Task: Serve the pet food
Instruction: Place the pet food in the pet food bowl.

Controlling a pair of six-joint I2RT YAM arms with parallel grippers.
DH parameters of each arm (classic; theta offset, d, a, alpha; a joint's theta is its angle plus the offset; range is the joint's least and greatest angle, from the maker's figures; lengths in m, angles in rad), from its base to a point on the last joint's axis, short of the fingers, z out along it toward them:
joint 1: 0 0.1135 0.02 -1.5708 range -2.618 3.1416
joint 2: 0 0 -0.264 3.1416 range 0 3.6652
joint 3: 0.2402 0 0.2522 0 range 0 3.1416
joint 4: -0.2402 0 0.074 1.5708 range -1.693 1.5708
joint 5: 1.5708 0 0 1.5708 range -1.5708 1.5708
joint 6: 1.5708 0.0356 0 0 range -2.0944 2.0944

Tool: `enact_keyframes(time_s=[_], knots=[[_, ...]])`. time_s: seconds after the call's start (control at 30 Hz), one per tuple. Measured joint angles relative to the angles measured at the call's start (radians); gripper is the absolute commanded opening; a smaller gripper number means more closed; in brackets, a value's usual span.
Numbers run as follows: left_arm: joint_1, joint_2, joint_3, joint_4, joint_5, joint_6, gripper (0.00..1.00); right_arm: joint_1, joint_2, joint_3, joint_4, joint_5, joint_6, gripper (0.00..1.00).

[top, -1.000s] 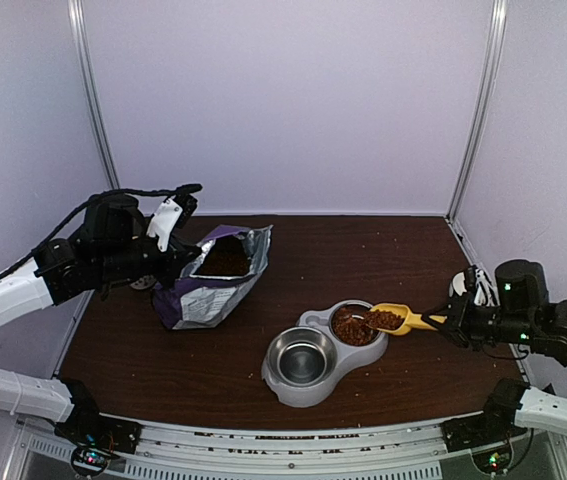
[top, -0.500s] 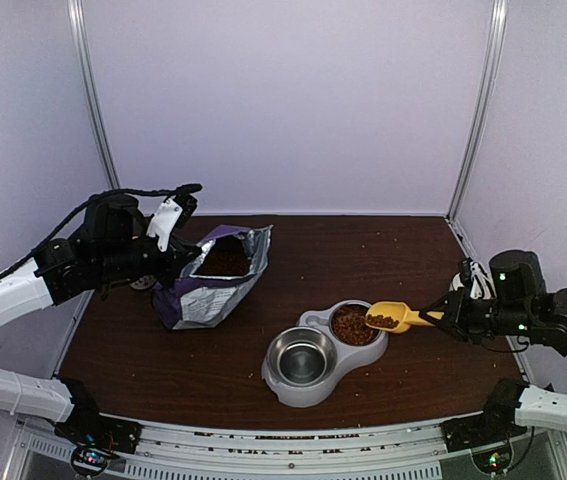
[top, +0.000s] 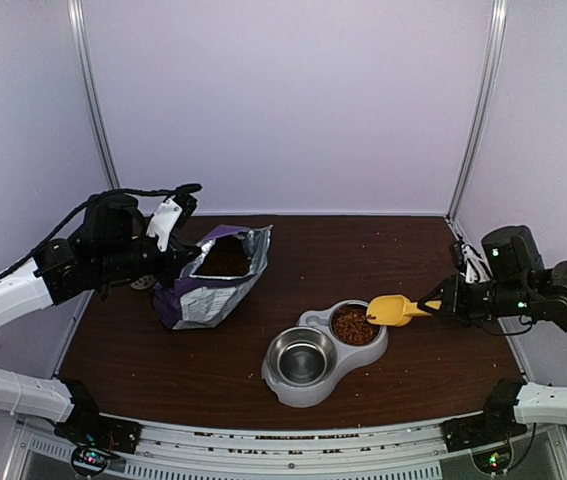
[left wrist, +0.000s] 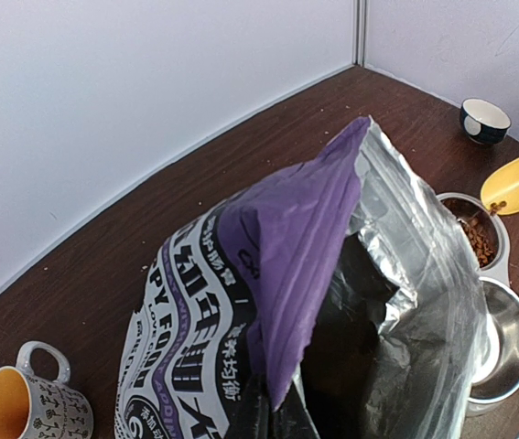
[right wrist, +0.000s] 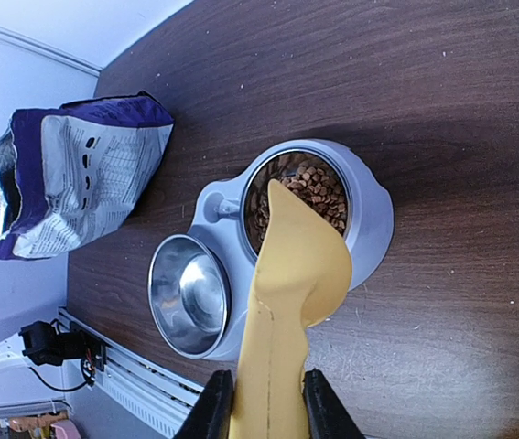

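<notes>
The left gripper pinches the puppy food bag. The right gripper grasps the tipped yellow scoop. Kibble may overshoot the double bowl.

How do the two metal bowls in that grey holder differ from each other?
The far bowl holds a heap of reddish-brown pet food, while the near bowl shows only bare, shiny steel. The yellow scoop is tipped over the far bowl's rim, and nothing hangs above the near bowl. Both are round steel bowls set side by side in one grey holder.
</notes>
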Motion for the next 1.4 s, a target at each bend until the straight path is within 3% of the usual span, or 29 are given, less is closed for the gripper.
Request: enact_keyframes(time_s=[0.53, 0.9, 1.2, 1.4], knots=[[0.000, -0.006, 0.000, -0.003, 0.000, 0.000, 0.00, 0.168, 0.187, 0.190, -0.173, 0.168, -0.141, 0.00], [0.000, -0.011, 0.000, -0.005, 0.000, 0.000, 0.00, 0.183, 0.180, 0.257, -0.200, 0.239, -0.154, 0.00], [0.000, -0.035, 0.000, -0.027, 0.000, 0.000, 0.00, 0.179, 0.092, 0.282, -0.032, 0.146, -0.125, 0.00], [0.000, -0.054, 0.000, -0.035, 0.005, 0.000, 0.00, 0.203, 0.126, 0.295, 0.156, 0.049, -0.107, 0.00]])
